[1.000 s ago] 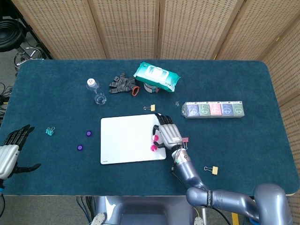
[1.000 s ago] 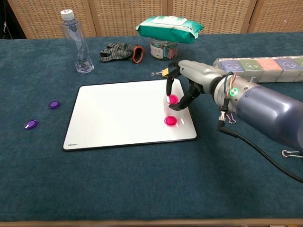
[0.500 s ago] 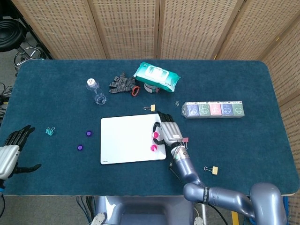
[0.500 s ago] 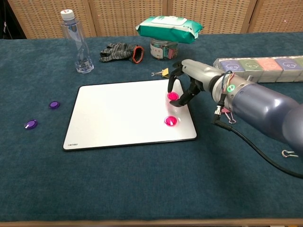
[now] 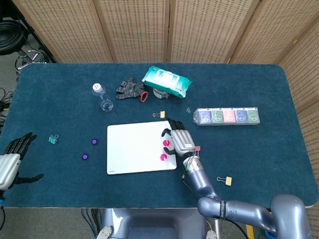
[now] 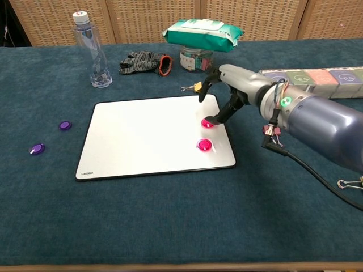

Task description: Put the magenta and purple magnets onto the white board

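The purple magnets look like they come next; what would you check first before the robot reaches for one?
1. Both magenta magnets lie on the white board: ok.
2. Right hand fully off the upper magenta magnet: ok.
3. Both purple magnets lie unobstructed on the cloth left of the board: ok.
4. Left hand open and holding nothing: ok.
5. Bare board space for two more magnets: ok.
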Controlling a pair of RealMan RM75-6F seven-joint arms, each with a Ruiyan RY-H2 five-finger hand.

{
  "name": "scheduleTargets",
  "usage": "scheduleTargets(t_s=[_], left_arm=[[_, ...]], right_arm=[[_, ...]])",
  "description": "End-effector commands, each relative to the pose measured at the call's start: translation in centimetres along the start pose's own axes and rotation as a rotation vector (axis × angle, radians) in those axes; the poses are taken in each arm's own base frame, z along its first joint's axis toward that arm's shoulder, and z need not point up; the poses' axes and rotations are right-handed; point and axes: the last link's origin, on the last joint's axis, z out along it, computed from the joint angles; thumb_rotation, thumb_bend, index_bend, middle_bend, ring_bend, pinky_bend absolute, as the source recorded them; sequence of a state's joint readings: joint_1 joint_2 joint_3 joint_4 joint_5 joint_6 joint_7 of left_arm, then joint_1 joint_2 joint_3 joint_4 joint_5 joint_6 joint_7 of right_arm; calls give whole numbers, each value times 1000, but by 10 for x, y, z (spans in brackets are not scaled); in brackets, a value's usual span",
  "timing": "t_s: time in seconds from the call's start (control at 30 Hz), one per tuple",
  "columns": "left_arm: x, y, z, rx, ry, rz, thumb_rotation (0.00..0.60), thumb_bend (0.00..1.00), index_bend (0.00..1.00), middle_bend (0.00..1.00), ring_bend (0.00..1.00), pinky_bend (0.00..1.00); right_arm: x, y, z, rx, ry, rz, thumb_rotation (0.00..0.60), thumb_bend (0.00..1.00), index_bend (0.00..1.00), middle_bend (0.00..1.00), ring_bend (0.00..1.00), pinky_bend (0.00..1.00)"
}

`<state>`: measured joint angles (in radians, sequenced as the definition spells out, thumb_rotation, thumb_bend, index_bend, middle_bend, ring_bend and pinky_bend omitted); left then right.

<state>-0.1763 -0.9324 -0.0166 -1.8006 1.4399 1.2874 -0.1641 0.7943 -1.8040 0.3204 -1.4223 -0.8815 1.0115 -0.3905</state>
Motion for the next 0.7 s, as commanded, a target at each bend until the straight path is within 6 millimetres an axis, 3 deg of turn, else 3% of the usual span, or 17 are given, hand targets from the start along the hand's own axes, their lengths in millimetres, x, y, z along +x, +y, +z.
scheduleTargets(t_s=[0.03, 0.17, 0.3, 0.37, 0.7], left_arm=[[-2, 0, 2, 0, -8, 5, 600, 22, 0, 0, 0, 0], [-6, -1, 6, 5, -18, 17, 600, 21, 0, 0, 0, 0], [-12, -1, 11, 1, -30, 47, 600, 21, 0, 0, 0, 0], [-19, 2, 16, -9, -42, 52, 600, 27, 0, 0, 0, 0], [-45, 10, 37, -45, -101, 64, 600, 122, 4, 0, 0, 0]], right_arm=[[18, 11, -15, 11, 38, -39, 600, 327, 342, 0, 0, 0], [38, 32, -41, 19, 72, -87, 600, 323, 322, 0, 0, 0], [54, 64, -72, 20, 122, -196, 600, 77, 215, 0, 0, 0], [65, 82, -90, 5, 154, -230, 600, 6, 164, 0, 0, 0], [103, 132, -161, -36, 248, -282, 600, 0, 121, 0, 0, 0]])
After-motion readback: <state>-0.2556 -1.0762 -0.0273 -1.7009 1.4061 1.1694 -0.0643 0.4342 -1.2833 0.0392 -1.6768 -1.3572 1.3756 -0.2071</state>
